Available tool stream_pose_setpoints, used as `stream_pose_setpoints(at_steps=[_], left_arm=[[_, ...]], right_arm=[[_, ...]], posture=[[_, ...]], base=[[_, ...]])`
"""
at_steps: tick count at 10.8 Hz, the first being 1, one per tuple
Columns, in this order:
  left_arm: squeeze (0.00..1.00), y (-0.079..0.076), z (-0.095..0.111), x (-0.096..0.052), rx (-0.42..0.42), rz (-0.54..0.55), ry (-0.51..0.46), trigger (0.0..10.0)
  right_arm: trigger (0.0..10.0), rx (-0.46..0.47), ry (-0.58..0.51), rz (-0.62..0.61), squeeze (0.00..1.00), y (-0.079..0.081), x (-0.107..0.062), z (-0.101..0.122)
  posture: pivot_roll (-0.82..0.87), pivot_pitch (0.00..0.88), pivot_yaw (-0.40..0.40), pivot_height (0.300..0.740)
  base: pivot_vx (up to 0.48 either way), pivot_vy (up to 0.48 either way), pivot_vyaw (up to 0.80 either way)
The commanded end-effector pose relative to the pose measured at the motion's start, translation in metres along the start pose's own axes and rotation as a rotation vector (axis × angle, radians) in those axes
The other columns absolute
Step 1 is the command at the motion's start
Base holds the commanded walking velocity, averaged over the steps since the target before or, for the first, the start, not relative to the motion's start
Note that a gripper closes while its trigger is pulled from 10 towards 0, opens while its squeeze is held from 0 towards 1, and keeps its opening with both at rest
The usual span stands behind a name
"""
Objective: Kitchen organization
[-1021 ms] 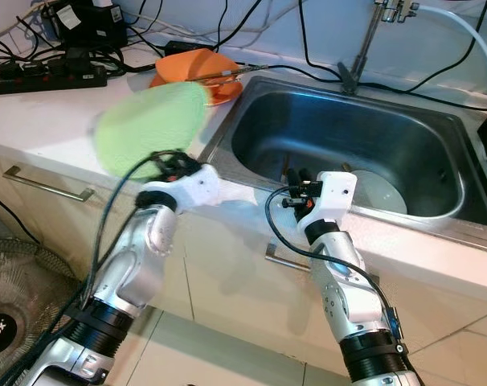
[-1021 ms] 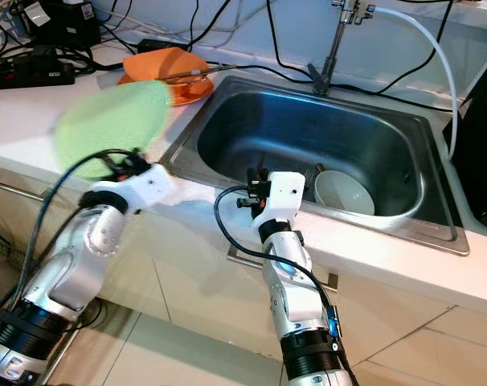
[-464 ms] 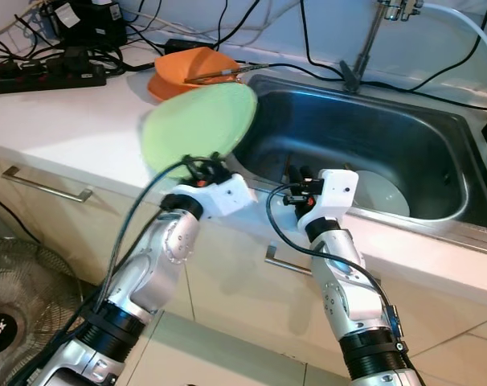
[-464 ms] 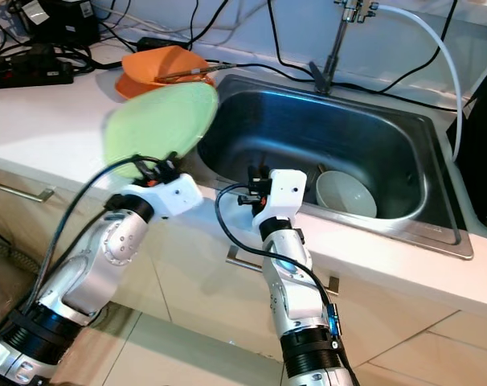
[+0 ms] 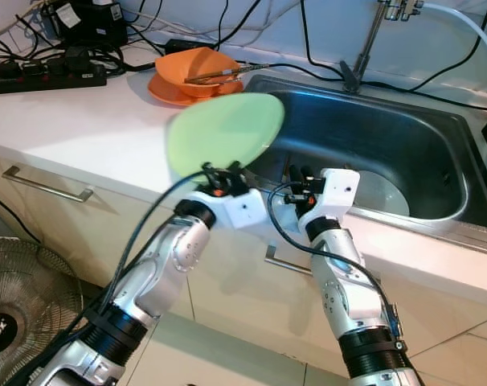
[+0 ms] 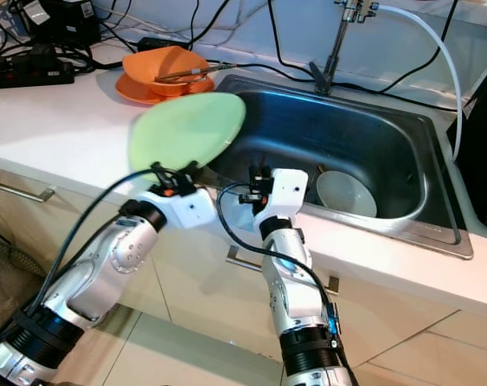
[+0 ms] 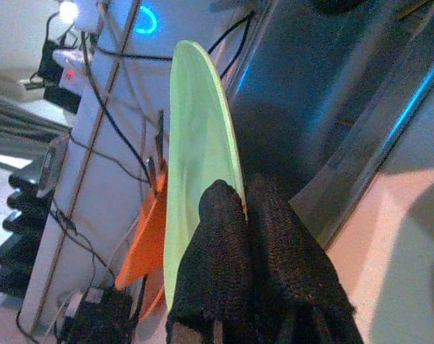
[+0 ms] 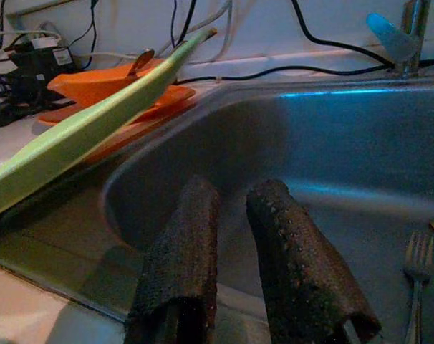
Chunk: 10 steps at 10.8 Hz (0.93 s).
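A light green plate [image 5: 223, 133] is tilted in the air over the left rim of the steel sink [image 5: 436, 137]. My left gripper [image 5: 223, 173] is shut on the plate's lower edge, and its black fingers [image 7: 220, 215] pinch the rim in the left wrist view. My right gripper [image 5: 300, 175] hangs just inside the sink's front edge, open, with nothing between its fingers [image 8: 195, 215]. A white bowl [image 6: 345, 191] and a fork [image 8: 415, 251] lie on the sink bottom. An orange bowl on an orange plate [image 5: 191, 68] holds a utensil on the counter left of the sink.
The faucet [image 5: 364, 44] stands behind the sink with cables along the wall. A black power strip [image 5: 47, 79] lies at the counter's far left. Below the counter are a drawer handle [image 5: 47, 183] and a floor fan [image 5: 10, 322].
My left arm has carried the green plate rightward from over the counter to the sink's left rim. The right arm has not moved.
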<state>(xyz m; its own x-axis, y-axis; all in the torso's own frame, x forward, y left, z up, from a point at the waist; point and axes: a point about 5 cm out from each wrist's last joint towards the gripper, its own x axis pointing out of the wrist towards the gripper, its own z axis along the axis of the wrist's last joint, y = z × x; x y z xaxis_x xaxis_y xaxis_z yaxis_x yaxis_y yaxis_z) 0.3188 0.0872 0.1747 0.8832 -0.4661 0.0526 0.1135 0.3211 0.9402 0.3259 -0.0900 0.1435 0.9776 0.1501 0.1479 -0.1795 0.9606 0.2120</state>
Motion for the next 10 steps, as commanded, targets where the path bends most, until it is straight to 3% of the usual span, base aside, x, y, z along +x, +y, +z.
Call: stream_pose_setpoints(at_steps=[1, 4, 5, 10], left_arm=[[0.00, 0.009, 0.016, 0.002, 0.030, 0.026, -0.082, 10.0], [0.00, 0.008, 0.021, 0.003, 0.054, 0.017, -0.115, 10.0], [0.00, 0.009, 0.021, 0.004, 0.062, 0.018, -0.119, 10.0], [0.00, 0.009, 0.024, 0.009, 0.069, 0.012, -0.143, 10.0]], right_arm=[[10.0, 0.031, 0.058, -0.051, 0.00, -0.010, -0.002, -0.009], [10.0, 0.058, 0.048, -0.080, 0.00, -0.015, 0.001, -0.005], [10.0, 0.073, 0.036, -0.095, 0.97, -0.019, 0.002, -0.001], [10.0, 0.235, -0.020, -0.169, 1.00, -0.045, 0.017, 0.039]], posture=[[0.12, 0.093, -0.034, 0.740], [0.12, 0.088, -0.028, 0.740], [0.12, 0.088, -0.027, 0.740], [0.10, 0.087, -0.011, 0.740]], base=[[0.000, 0.000, 0.00], [0.000, 0.000, 0.00], [0.000, 0.000, 0.00], [0.000, 0.000, 0.00]])
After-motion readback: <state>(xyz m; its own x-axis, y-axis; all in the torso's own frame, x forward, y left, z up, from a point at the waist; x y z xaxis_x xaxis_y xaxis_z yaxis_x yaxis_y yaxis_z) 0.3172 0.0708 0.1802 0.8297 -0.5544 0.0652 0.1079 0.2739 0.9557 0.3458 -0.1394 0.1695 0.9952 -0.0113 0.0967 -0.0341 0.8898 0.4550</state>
